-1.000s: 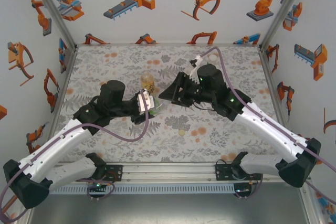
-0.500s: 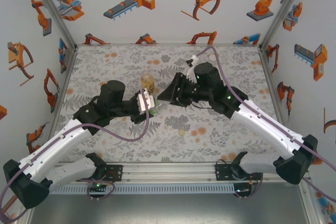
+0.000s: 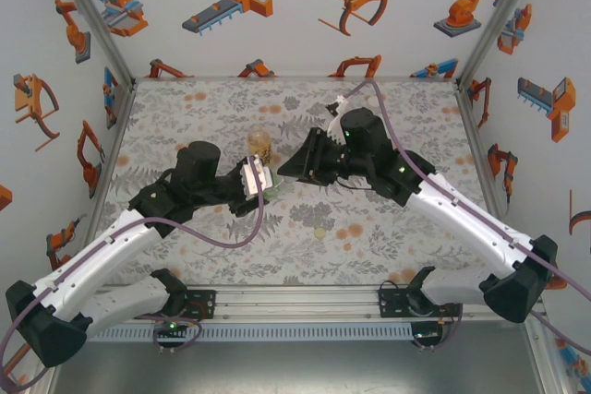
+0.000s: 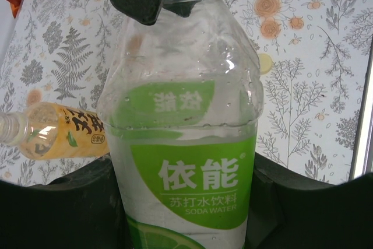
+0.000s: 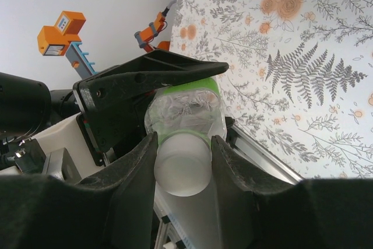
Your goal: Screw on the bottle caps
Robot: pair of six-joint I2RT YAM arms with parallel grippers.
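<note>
Cap (image 5: 182,170) being screwed onto bottle (image 4: 186,144) at mat (image 3: 185,117) centre.
Left gripper (image 3: 259,180) clamps the bottle's body; right gripper (image 5: 183,155), from 2 o'clock, pinches the cap on its neck. Next, likely: twisting clockwise until snug.

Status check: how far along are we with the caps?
Done: nothing clearly finished. In hand: the left gripper holds the green-label bottle while the right gripper pinches the whitish cap at its neck; how far it is threaded, I cannot tell. Left: the yellowish cap lies loose on the mat, apart from the amber bottle.
</note>
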